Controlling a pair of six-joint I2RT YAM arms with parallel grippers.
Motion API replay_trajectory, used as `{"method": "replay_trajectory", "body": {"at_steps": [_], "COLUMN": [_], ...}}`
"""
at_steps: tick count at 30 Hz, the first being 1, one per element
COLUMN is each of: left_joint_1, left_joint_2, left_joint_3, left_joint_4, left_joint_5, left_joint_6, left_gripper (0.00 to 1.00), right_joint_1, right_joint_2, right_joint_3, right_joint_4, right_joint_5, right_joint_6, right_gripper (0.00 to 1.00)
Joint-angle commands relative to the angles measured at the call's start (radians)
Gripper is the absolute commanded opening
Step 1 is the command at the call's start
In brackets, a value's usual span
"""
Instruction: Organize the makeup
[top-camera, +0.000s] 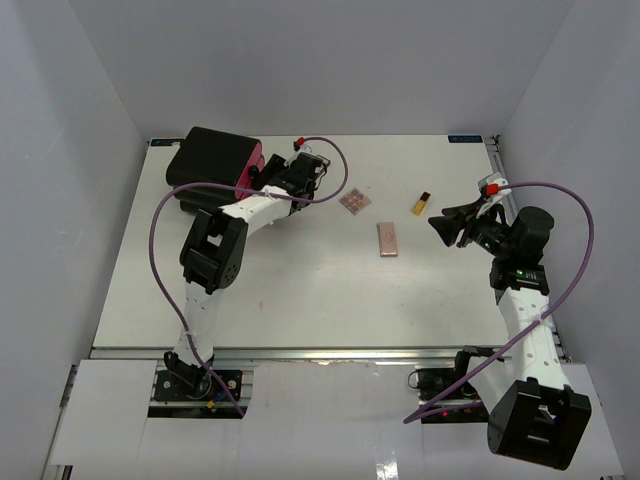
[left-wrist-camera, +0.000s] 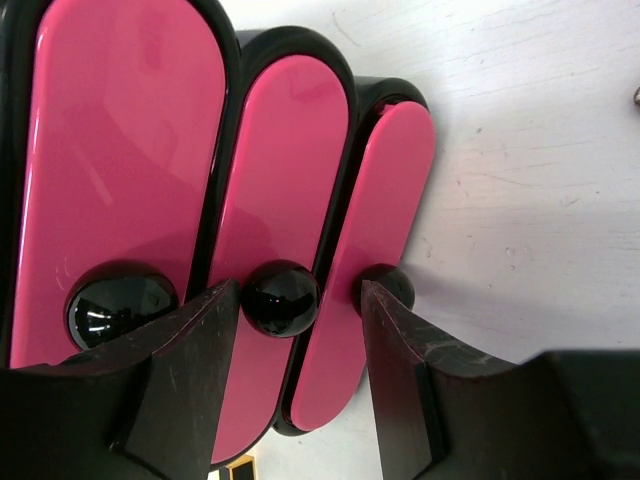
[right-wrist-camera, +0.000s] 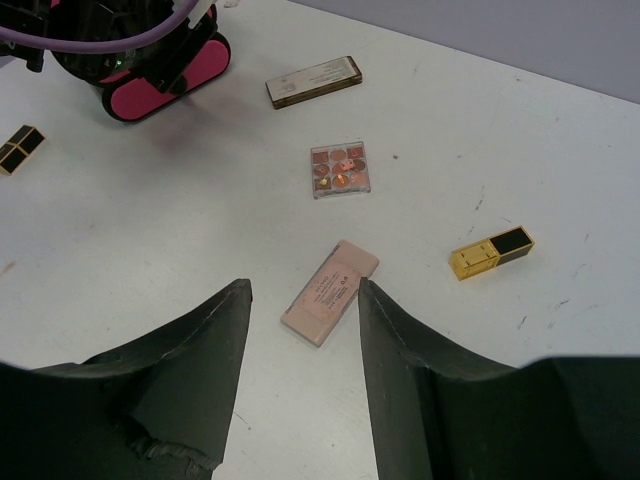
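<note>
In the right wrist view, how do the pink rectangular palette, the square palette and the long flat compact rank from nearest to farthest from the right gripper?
1. pink rectangular palette: just ahead of the right gripper, seen between its open jaws.
2. square palette: farther ahead, in the middle of the view.
3. long flat compact: farthest, near the top edge.

Black box (top-camera: 210, 158) at 10 o'clock, glossy pink drawers (left-wrist-camera: 290, 200), shiny black knobs (left-wrist-camera: 282, 297); plain pale-pink palette (right-wrist-camera: 330, 292); square palette (right-wrist-camera: 338, 170) gridded in pinks and browns; gold-and-black tube (right-wrist-camera: 491, 252); white table (top-camera: 300, 290); purple cables (top-camera: 160, 230)
</note>
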Motion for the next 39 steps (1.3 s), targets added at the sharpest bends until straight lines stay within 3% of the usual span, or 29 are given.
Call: {"method": "replay_trajectory", "body": {"at_steps": [1,8,12,16,34,39], "left_joint_1": [0.001,0.002,0.001,-0.011,-0.196,-0.196], "left_joint_2": [-0.022,-0.005,-0.025,-0.055,-0.135,-0.132], "left_joint_3": [-0.019,-0.016,-0.018,-0.032,-0.043,-0.038], "left_joint_4": [0.011,0.014,0.009,-0.002,-0.080,-0.089], "left_joint_5": [-0.063,-0.070,-0.057,-0.036,-0.010,-0.007], "left_joint_6": [-0.010,-0.019,-0.046,-0.067,-0.218,-0.232], "left_gripper": [0.63,0.56,0.33,0.24,0.20,0.28], "right_joint_1": [-0.005,-0.006,-0.008,-0.007,-0.008,-0.010], "right_joint_2": [0.001,0.000,-0.001,-0.002,-0.010,-0.008], "right_joint_3": [-0.003,-0.002,-0.001,-0.001,0.001,0.001], "right_joint_4": [0.042,0.044,0.041,0.041,0.041,0.041], "right_joint_5": [-0.009,-0.008,-0.009,-0.011,-0.013,-0.011], "right_joint_6": [0.004,0.003,0.004,0.002,0.002,0.001], "right_gripper": [0.54,0.54,0.54,0.54,0.54,0.55]}}
